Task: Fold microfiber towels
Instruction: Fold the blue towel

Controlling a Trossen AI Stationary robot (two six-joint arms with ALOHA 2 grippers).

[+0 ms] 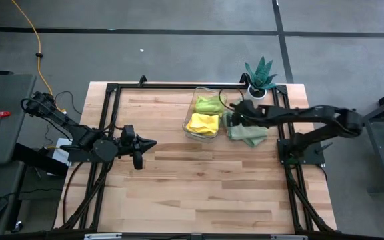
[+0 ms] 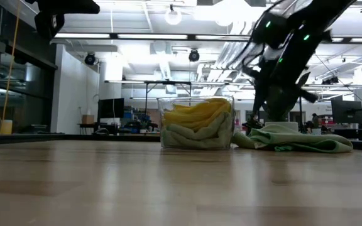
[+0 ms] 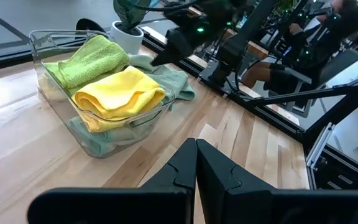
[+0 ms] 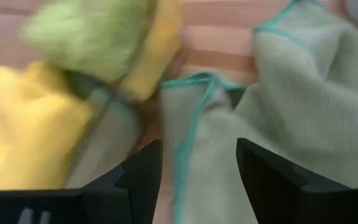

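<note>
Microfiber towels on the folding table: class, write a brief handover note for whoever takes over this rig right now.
Left pincer: shut, empty, waiting over bare wood at mid-table.
Right pincer: open, empty, over the pale mint towel.
That towel lies crumpled on the table beside the clear bin, on the plant side.
In the bin: a yellow towel and a lime green towel on top, another pale one beneath.
Done: one towel out of the bin.
Left: spread and fold it, then the rest.
</note>
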